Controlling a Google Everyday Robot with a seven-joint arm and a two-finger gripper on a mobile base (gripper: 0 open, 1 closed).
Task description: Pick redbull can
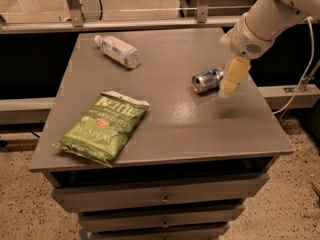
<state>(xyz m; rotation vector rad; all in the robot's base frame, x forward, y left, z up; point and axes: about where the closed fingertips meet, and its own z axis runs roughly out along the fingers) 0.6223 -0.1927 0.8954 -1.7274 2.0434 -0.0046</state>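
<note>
Under the front edge of the grey table point(175, 134), closest to the camera, sits a stack of drawers point(162, 198), each with a small handle at its middle. Speckled floor point(20, 204) shows on either side of the table's base.

On the table's front left part lies a green chip bag point(102, 129), flat and turned at an angle, its lower corner close to the left front edge.

Farther back, on the table's right half and about midway between its front and back edges, the redbull can point(206, 80) lies on its side, silver and blue, with one round end turned toward the table's left front. The gripper point(227, 86) hangs over the same part of the table, just to the right of the can, pale yellow and pointing down with its tip well above the tabletop. It overlaps the can's right end in this view; whether the two touch is unclear, and whether the gripper is spread or closed does not show. A soft shadow lies on the table just in front of it. The white arm point(265, 19) reaches in from above the table's back right corner, and a white cable point(300, 89) hangs off the table's right side.

Toward the table's back left corner a clear plastic bottle point(117, 50) with a white label lies on its side, well apart from the can. Beyond the table's back edge runs a metal rail point(150, 23) with uprights.
</note>
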